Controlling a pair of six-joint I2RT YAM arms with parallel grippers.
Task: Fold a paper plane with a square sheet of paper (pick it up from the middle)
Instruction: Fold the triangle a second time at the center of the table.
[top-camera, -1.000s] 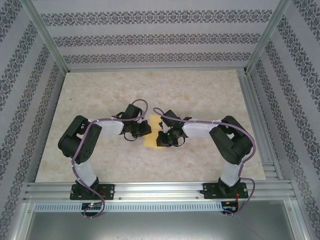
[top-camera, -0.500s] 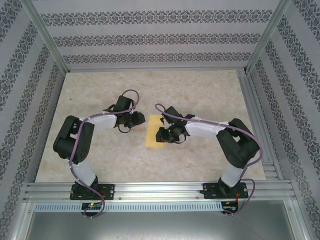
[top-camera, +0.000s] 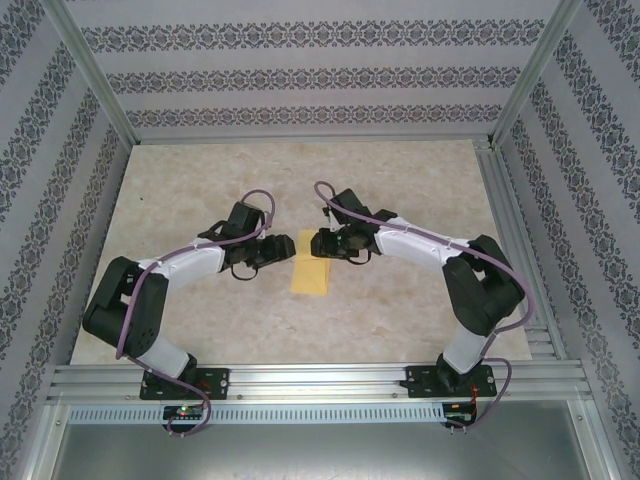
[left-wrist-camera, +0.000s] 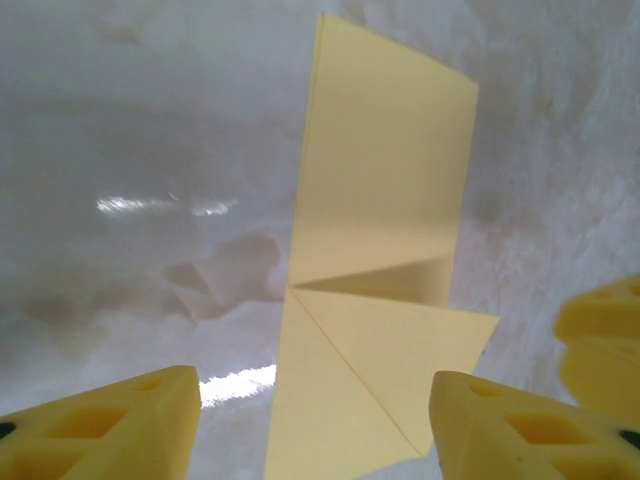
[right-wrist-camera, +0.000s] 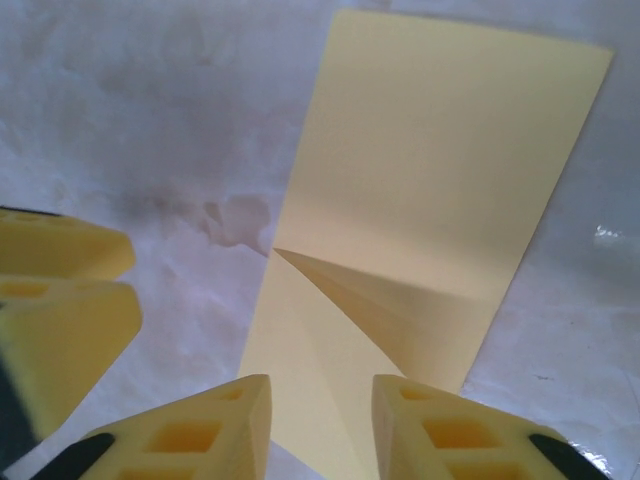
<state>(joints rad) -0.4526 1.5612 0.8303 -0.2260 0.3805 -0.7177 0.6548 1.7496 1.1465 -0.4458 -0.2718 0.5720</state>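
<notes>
A: Where's the paper sheet (top-camera: 311, 276)?
B: Flat on the tabletop (top-camera: 420, 170), between the left jaws and right jaws, one corner folded over.
A: Gripping it?
B: No. Left spread wide, right narrowly apart, both empty.

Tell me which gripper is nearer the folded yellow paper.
Right, narrowly. The right gripper hovers over the far end of the paper; the left gripper sits just off its left edge, near the far corner.

Near end of the square sheet of paper (left-wrist-camera: 385, 200) — cropped in both wrist views; overhead, creases seem unreadable.
</notes>
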